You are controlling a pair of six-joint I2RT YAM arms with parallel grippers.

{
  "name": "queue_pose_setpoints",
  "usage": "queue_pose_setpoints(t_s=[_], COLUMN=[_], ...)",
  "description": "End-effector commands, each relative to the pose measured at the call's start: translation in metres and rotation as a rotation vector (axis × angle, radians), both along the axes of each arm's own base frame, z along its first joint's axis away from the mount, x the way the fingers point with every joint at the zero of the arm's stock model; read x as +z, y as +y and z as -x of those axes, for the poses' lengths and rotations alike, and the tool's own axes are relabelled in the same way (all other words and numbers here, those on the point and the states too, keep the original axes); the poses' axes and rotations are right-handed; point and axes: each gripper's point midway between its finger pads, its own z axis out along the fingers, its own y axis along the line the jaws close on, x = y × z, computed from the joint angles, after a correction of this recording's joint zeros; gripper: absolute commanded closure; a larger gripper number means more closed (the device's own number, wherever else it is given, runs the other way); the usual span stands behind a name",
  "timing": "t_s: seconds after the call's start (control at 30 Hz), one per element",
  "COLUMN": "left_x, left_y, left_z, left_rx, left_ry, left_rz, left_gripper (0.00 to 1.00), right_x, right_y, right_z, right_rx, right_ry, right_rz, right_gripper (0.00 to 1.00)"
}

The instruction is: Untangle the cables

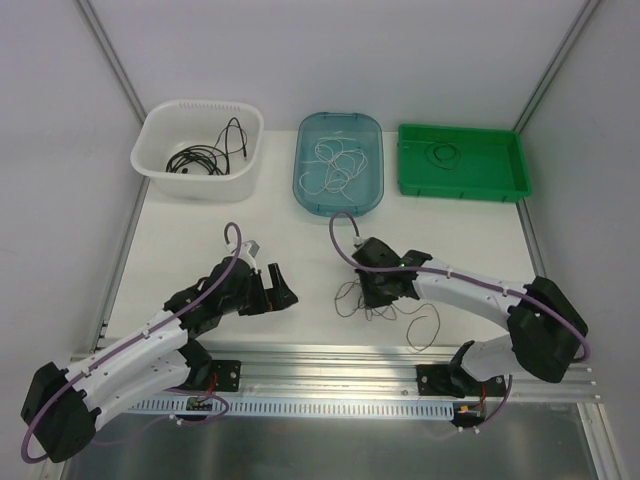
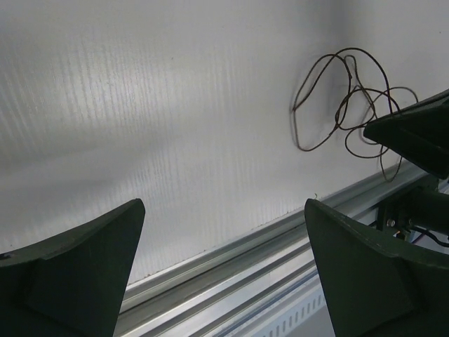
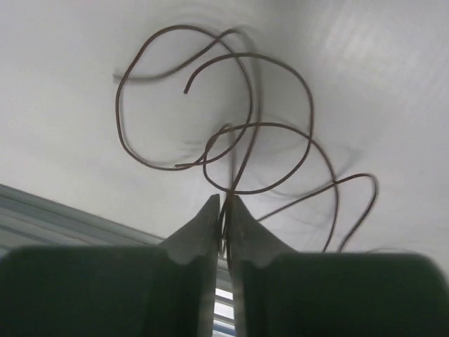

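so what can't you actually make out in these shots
- Top view: right gripper fingertips hidden under its own wrist.
- Right wrist: brown wire blurred up top, strand count unclear.
- Left wrist: that wire's far loops hidden behind the right gripper.
- Top view: cable in green tray too small to identify.

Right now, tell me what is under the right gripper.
Thin brown wire, looped in a tangle on the table; the right gripper pinches one strand. From above, the gripper covers the middle of the tangle, so the crossings there are hidden.
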Motion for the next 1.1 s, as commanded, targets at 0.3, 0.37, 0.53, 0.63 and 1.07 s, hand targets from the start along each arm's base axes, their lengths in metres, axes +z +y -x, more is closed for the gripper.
queue_pose_setpoints(t_s=[0.3,0.37,0.53,0.63,1.07], left_x=[0.008,0.014,0.041,0.057,0.071], left_y=[-0.008,-0.010,-0.020,-0.026,-0.046], left_z=[0.009,0.008,0.007,0.009,0.004], left_rx=[0.007,0.008,-0.034,-0.079,-0.164], left_ry=[0.024,0.014,-0.027,-0.061,-0.125], left_rz=[0.048,0.063,0.122,0.159,0.224], left_gripper=[0.01,0.01,0.01,0.01,0.05], right_x=[0.153,0.154,0.135,0.139,0.168], right_y=[0.097,0.091,0.086,0.093,0.112], right_z=[-0.002,-0.004,0.006,0.009,0.014], right_rx=[0.284,0.281,0.289,0.287,0.294], right_ry=[-0.310,-0.329,-0.284,-0.293,-0.331], right_rz=[-0.233,-0.209,-0.207,-0.276,-0.449], right_gripper=[0.97,0.98,0.98,0.99,0.99])
